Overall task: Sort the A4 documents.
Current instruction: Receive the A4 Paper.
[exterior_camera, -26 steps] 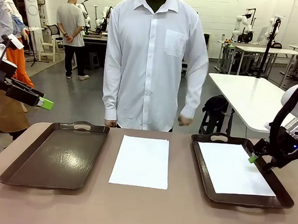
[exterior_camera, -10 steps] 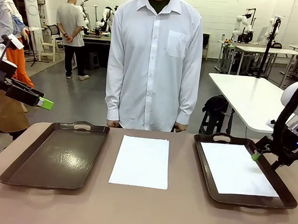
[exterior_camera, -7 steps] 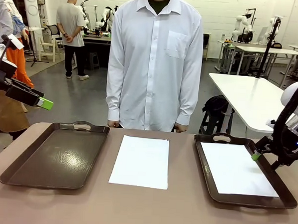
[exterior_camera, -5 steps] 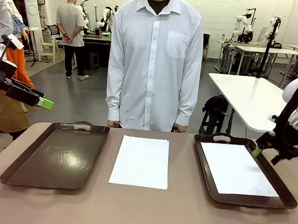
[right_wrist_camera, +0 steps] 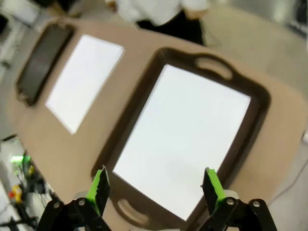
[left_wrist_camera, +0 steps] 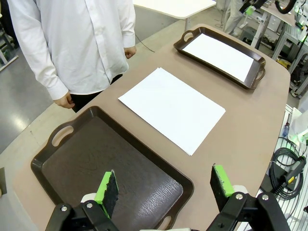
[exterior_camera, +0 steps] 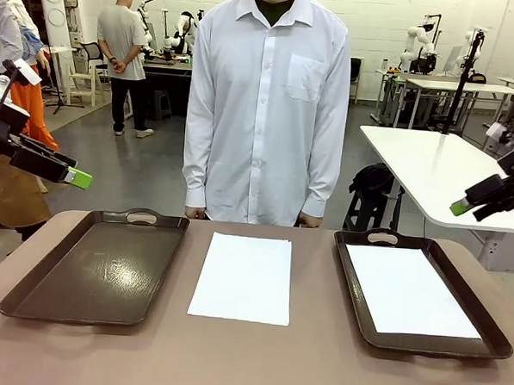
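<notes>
Front view shows one sheet [exterior_camera: 410,289] lying in the right tray [exterior_camera: 430,343], with more paper [exterior_camera: 241,278] on the counter [exterior_camera: 231,355] beside it. The left hand [left_wrist_camera: 164,185] and right hand [right_wrist_camera: 155,185] hover wide open and empty.

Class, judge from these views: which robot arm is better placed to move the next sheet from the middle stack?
Probably the left. The left gripper is open above the empty tray, with the stack just ahead; the right gripper hangs past the right tray, which already holds a sheet.
</notes>
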Robot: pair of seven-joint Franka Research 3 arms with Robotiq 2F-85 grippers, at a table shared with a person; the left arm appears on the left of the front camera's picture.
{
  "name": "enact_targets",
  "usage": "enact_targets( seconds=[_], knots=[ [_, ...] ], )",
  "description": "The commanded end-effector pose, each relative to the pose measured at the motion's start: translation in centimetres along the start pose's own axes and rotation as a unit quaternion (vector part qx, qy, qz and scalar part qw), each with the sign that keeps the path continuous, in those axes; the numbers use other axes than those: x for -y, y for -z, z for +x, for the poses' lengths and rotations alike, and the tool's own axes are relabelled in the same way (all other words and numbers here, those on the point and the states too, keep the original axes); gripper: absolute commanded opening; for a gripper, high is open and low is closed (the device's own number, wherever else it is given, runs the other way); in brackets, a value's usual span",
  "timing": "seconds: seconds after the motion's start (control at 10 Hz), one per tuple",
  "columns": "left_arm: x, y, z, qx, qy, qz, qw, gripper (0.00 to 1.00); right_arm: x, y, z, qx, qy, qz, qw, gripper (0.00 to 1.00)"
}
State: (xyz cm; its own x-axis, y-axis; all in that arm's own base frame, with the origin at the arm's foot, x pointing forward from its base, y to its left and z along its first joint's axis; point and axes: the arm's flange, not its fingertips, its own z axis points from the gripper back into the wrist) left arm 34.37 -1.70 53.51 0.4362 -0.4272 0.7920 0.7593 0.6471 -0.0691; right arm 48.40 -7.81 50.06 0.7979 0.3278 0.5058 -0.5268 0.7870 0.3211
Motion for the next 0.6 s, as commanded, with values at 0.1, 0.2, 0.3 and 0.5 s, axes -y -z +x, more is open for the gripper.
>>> enact_targets(
  seconds=[0.1, 0.2, 0.3, 0.5],
  knots=[
    [-0.2, 0.1, -0.1, 0.005, 0.007, -0.006, 1.0, 1.0, -1.3, -3.7, -3.0, 0.067, -0.12, 0.063, 0.989, 1.0],
    [-0.2, 0.1, -0.1, 0.005, 0.007, -0.006, 1.0, 1.0, -2.0, -4.8, -3.4, 0.083, -0.14, 0.067, 0.984, 1.0],
    [-0.2, 0.1, -0.1, 0.005, 0.007, -0.006, 1.0, 1.0, -2.5, -5.5, -3.5, 0.095, -0.145, 0.06, 0.983, 1.0],
    [-0.2, 0.1, -0.1, 0.005, 0.007, -0.006, 1.0, 1.0, -3.6, -5.4, -3.2, 0.087, -0.163, 0.069, 0.98, 1.0]
  ],
)
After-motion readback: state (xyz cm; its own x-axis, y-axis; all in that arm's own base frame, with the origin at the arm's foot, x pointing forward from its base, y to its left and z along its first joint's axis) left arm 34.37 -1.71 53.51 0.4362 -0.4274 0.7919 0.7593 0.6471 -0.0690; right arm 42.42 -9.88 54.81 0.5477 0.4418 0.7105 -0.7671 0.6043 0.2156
